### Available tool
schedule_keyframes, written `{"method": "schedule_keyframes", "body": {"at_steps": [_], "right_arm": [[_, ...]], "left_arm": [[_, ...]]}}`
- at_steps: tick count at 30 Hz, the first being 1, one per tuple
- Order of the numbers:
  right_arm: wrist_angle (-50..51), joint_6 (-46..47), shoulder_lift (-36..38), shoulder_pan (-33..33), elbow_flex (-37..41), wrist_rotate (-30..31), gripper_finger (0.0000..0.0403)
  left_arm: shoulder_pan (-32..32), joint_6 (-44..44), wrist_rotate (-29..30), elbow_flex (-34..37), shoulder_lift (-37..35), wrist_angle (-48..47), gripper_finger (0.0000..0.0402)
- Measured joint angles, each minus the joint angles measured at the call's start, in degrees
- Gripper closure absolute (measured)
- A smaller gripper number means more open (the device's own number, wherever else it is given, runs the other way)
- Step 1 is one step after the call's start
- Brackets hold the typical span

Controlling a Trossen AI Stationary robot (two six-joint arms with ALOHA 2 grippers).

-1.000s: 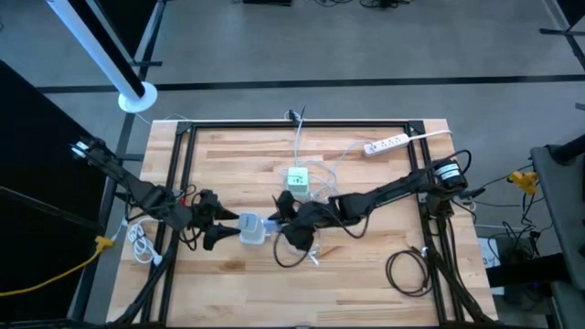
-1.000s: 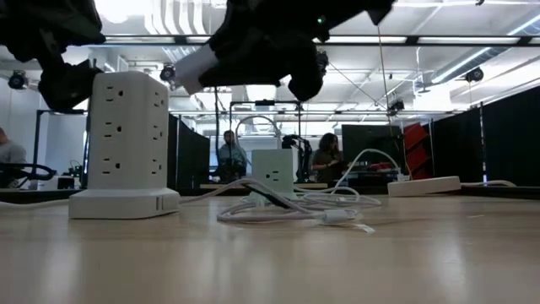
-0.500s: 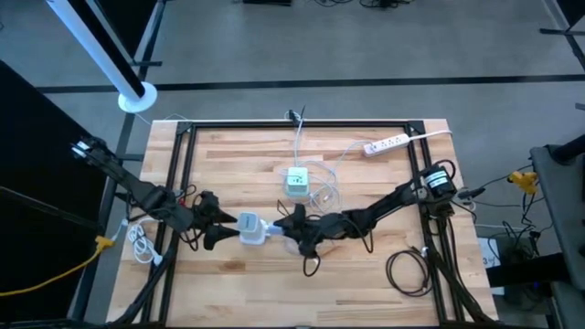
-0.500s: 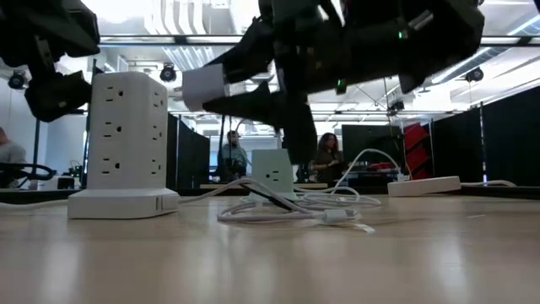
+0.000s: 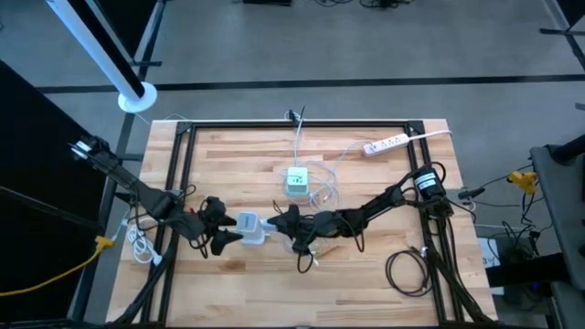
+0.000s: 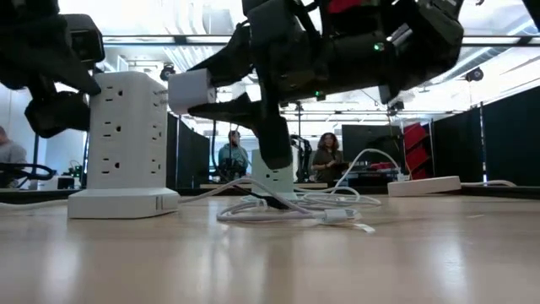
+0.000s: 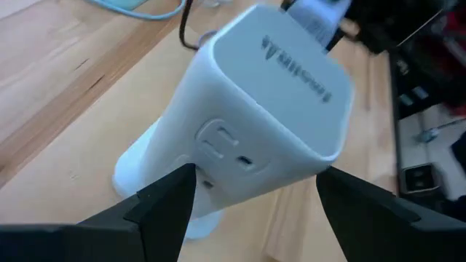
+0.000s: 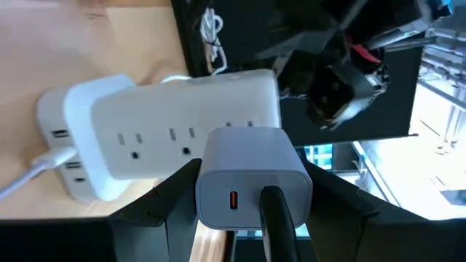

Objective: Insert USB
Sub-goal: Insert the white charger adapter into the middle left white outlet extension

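A white tower power strip stands upright on its square base on the wooden table. My left gripper is open at the tower's left side, one finger on either side of the tower's upper part. I cannot tell whether those fingers touch it. My right gripper reaches in level from the right, shut on a white USB charger block. A black cable leaves the block's back. The block is close beside the tower's upper right face. My right gripper pinches the charger block's two opposite sides between its two fingers. It comes level from the table's right. The block is clear of the table, and its back face with the orange USB port faces the wrist. Whether its front touches the tower is hidden.
A small white cube strip and loose white cables lie behind the tower. A flat white power strip lies at the far right and a black cable coil at the near right. Black frame rails border the table.
My right gripper has come down with the charger block and tipped and rolled from slanting downward to level. The block now sits lower, beside the tower's upper face. My left gripper has sunk a little beside the tower. The tower has stayed in place.
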State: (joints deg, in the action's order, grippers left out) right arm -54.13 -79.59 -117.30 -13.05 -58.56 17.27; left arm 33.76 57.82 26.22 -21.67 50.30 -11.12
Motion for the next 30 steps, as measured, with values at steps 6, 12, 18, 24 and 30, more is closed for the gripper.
{"method": "schedule_keyframes", "body": {"at_steps": [6,12,18,24,30], "right_arm": [[1.7,-0.2,-0.7,0.4,-2.4,-2.0,0.0214],[1.9,-2.4,-2.9,0.5,-4.0,-2.2,0.0214],[2.2,-3.5,-4.5,0.4,-6.5,-0.2,0.0214],[6.4,-2.7,-4.6,0.1,-9.1,2.0,0.0214],[18.8,2.0,-3.8,-0.6,-13.0,5.7,0.0214]], "left_arm": [[0.0,-3.1,0.8,0.0,2.7,1.0,0.0127],[0.0,-3.9,0.9,0.0,4.9,1.7,0.0127],[0.0,-3.6,1.3,0.0,7.3,3.0,0.0127],[0.0,-3.1,1.7,0.0,8.9,4.8,0.0127],[0.0,-1.1,0.9,-6.1,9.1,-5.8,0.0127]]}}
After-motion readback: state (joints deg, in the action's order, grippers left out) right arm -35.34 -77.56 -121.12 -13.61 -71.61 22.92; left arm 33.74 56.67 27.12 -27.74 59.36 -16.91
